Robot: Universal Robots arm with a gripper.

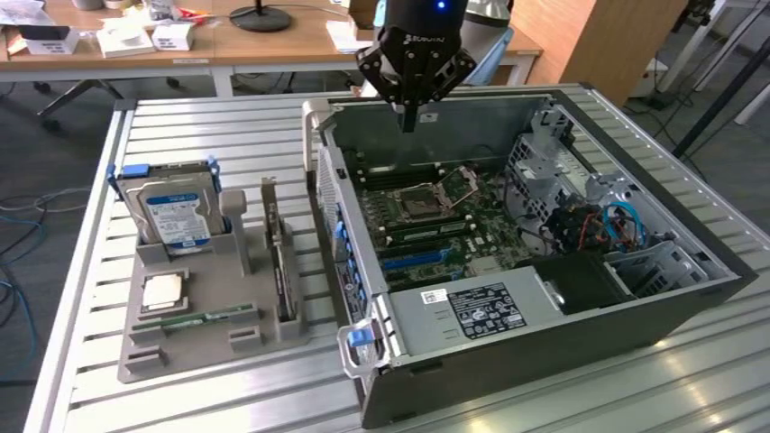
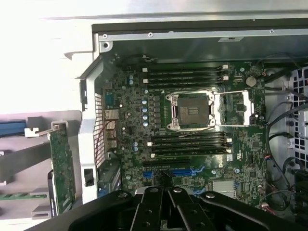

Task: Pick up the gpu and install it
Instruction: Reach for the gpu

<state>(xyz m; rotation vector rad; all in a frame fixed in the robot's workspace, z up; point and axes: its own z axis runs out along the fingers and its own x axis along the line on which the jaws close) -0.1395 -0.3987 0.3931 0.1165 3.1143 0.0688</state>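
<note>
The gpu [image 1: 280,262] stands on its edge in a slot of the grey holder [image 1: 211,280], on the exterior view's left of the computer case [image 1: 542,298]. In the wrist view the gpu [image 2: 61,168] shows a green circuit face and a silver end bracket, outside the case wall. My gripper [image 1: 409,122] hangs above the far end of the open case, over the motherboard [image 1: 434,221], well apart from the gpu. Its fingers [image 2: 159,204] are shut together with nothing between them. Blue expansion slots [image 2: 180,172] lie just beyond the fingertips.
A silver hard drive [image 1: 178,212] with a blue-white label stands at the holder's far end. A processor chip [image 1: 162,290] and a green memory stick [image 1: 207,317] lie in the holder's near part. Cables and drive cages [image 1: 601,225] crowd the case's right side in the exterior view.
</note>
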